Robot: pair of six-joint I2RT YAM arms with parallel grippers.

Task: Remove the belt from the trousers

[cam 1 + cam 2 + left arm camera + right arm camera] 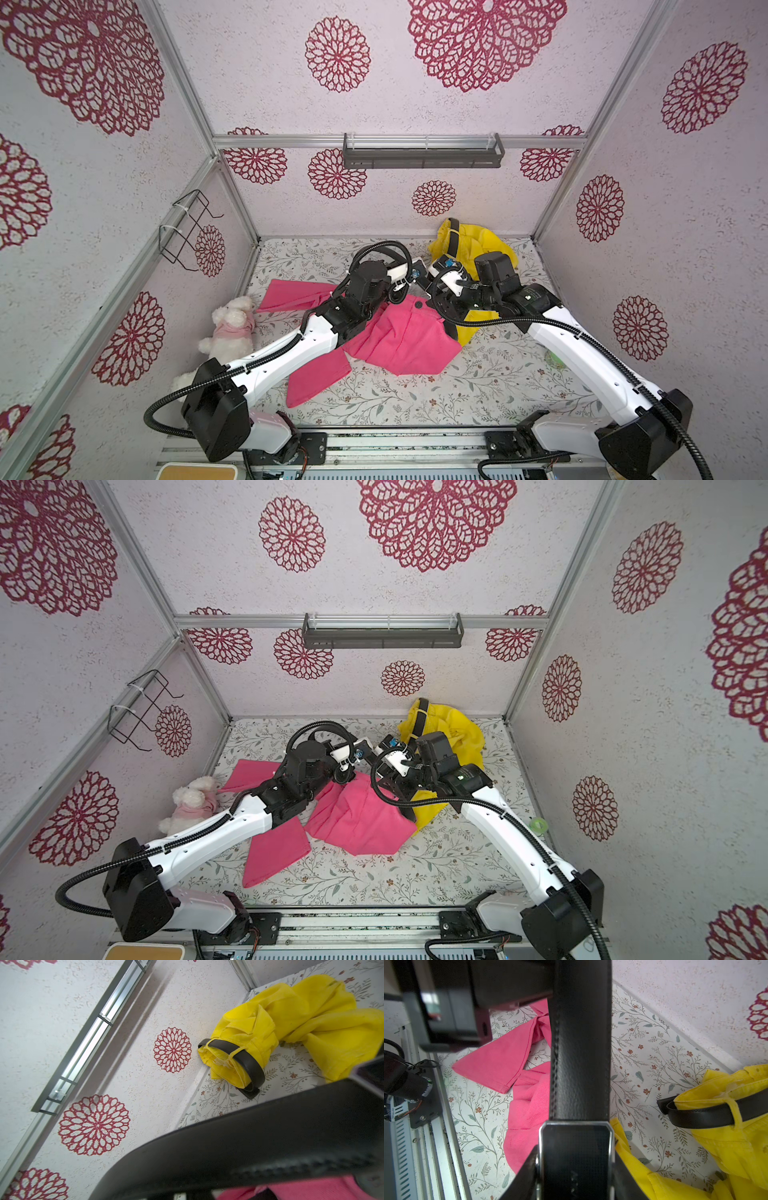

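A black belt (579, 1053) with a silver-edged buckle (576, 1147) stretches between my two grippers, above the crumpled pink trousers (399, 336). My right gripper (576, 1157) is shut on the buckle, with a dark finger on each side of it. My left gripper (420, 277) is shut on the strap (249, 1142), close to the right one (434, 274) in both top views. The strap fills the lower part of the left wrist view and hides the left fingers. Whether the belt still runs through the pink loops is hidden by the arms.
Yellow trousers (478, 245) lie bunched at the back right, a second black belt (247, 1061) threaded through their loops. A white plush toy (230, 328) sits at the left, a small green object (555, 358) at the right. A wire rack (187, 232) and a shelf (422, 153) hang on the walls.
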